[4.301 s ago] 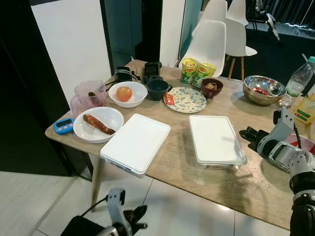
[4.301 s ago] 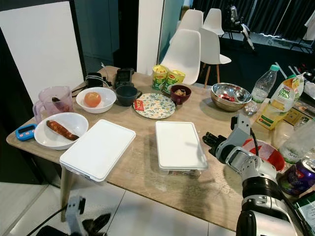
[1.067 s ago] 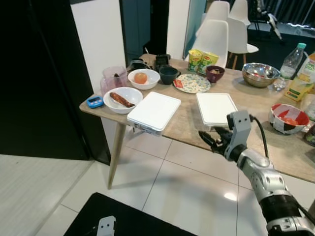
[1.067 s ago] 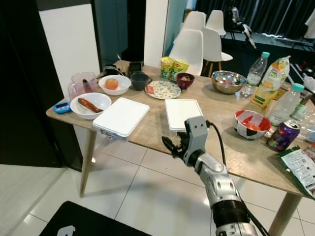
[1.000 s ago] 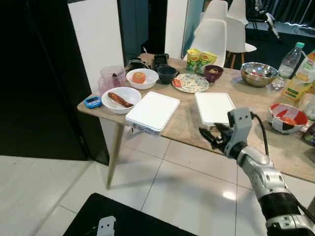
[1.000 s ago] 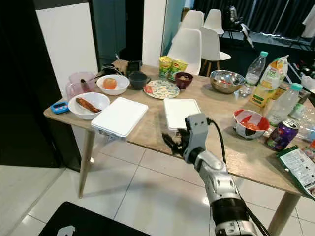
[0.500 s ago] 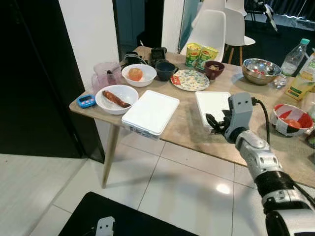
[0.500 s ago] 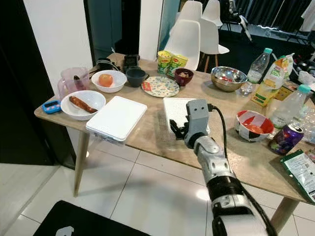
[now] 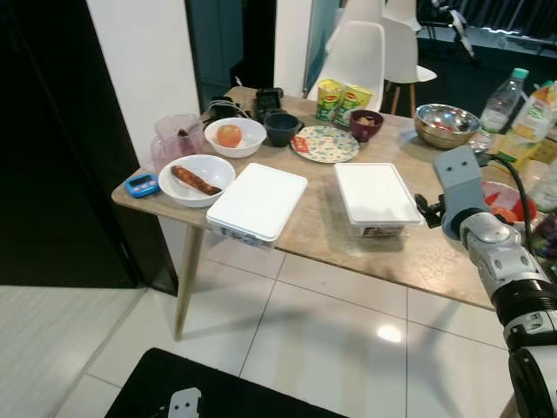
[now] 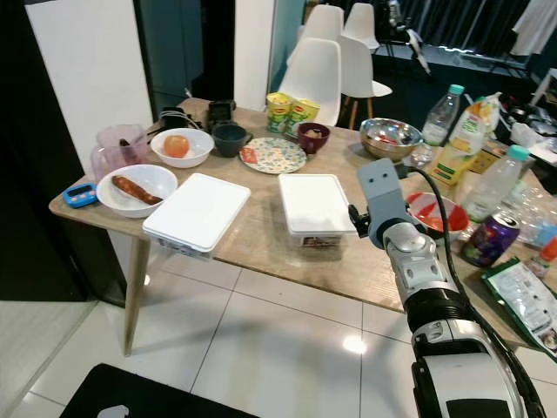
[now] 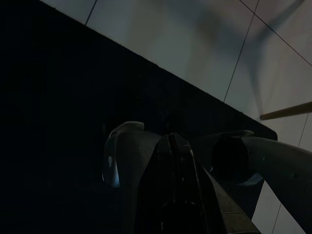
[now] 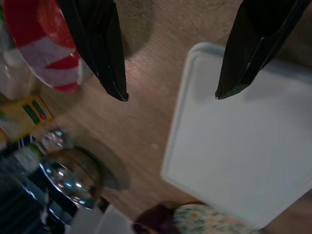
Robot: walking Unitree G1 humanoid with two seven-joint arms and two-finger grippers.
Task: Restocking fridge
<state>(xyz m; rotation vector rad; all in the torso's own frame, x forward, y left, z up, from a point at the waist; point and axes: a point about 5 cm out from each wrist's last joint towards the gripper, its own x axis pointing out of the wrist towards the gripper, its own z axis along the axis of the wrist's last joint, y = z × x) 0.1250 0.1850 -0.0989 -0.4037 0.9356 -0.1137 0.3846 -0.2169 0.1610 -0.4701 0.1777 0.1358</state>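
Two white lidded containers on wooden table (image 9: pixel 435 257), lids on. Smaller lidded container (image 9: pixel 376 197) taken as landmark. Larger lidded container (image 9: pixel 257 200) to its left, near table's front edge, corner overhanging slightly. Right gripper (image 12: pixel 168 95) raised just beside landmark's right edge, fingers spread wide apart, nothing between them; one fingertip over bare table, the other over the white lid. No contact with lid discernible. Grey wrist housing and black cable above silver arm.

Behind landmark: patterned plate (image 9: pixel 326 144) with small red packet on its left edge. Further back, dark red bowl (image 9: pixel 366 124) and two yellow-green tubs (image 9: pixel 341 100). Left of plate: dark mug (image 9: pixel 281 128), then white bowl with orange fruit (image 9: pixel 231 137). Beyond those, black devices with cables at far corner.

Far left of landmark, past larger container: white bowl with sausage (image 9: pixel 196 179), pink measuring jug (image 9: pixel 174 139), blue timer (image 9: pixel 139 184) at table's left edge.

Right of landmark, behind the arm: steel bowl (image 9: pixel 446 124), clear water bottle (image 9: pixel 502 95), yellow oil bottle (image 9: pixel 533 111), red-and-white bowl (image 10: pixel 432 212), purple can (image 10: pixel 487 235), further bottles and packets. White chairs (image 9: pixel 359 54) beyond table.

Left gripper (image 11: pixel 170 146) low over dark mat on tiled floor, fingers pressed together; view very dark.
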